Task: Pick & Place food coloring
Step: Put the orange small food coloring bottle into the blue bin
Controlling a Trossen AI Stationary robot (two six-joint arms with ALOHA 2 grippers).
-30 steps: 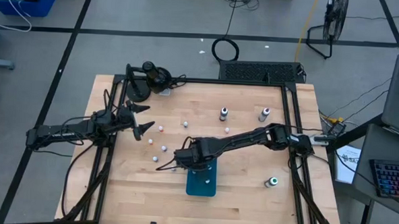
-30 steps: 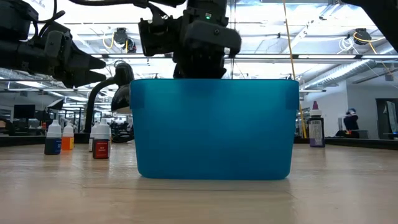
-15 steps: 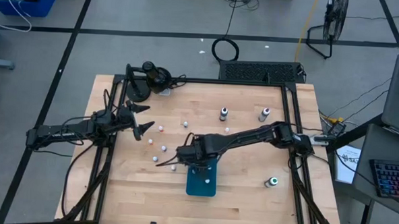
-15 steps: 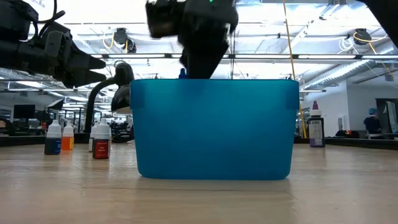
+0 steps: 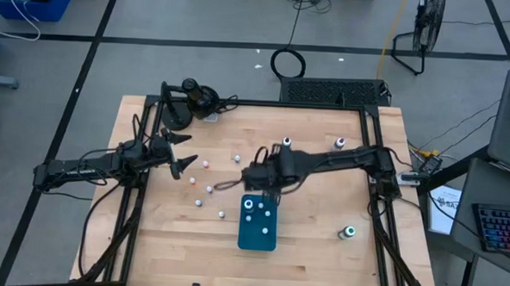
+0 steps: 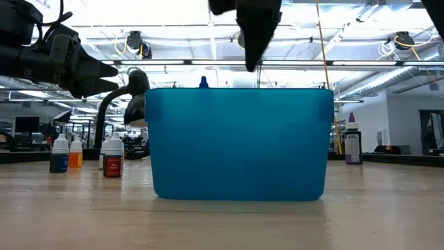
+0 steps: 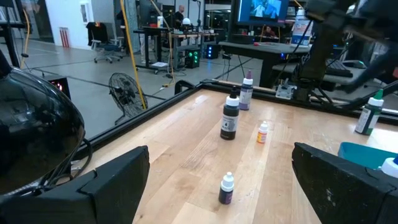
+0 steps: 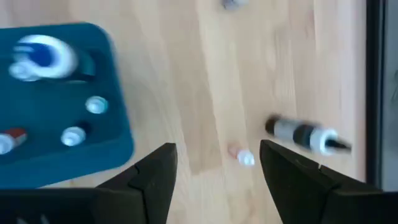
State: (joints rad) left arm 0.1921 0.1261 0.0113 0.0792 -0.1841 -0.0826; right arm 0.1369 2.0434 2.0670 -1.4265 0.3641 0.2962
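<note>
Several tiny white-capped food coloring bottles (image 5: 206,165) stand scattered on the wooden table between the arms. Four more (image 5: 249,204) stand in the teal tray (image 5: 257,234). In the low view a blue tip (image 6: 202,82) pokes above the tray wall (image 6: 239,142). My right gripper (image 5: 258,179) hovers open above the tray's far end, holding nothing. In its wrist view (image 8: 217,186) the tray (image 8: 93,146) and a small bottle (image 8: 241,156) lie below it. My left gripper (image 5: 181,154) waits open at the table's left, in the air (image 7: 221,152).
Larger bottles stand at the far side (image 5: 285,145) (image 5: 339,144) and near the right edge (image 5: 348,232). A black lamp base (image 5: 177,115) sits at the far left corner. Black frame rails border the table. Bare wood lies near the tray's front.
My right gripper has risen from low over the tray and drawn back toward the table's far right. The tray's far half, earlier covered by the arm, now shows its bottles. A blue-tipped bottle stands where the gripper was.
</note>
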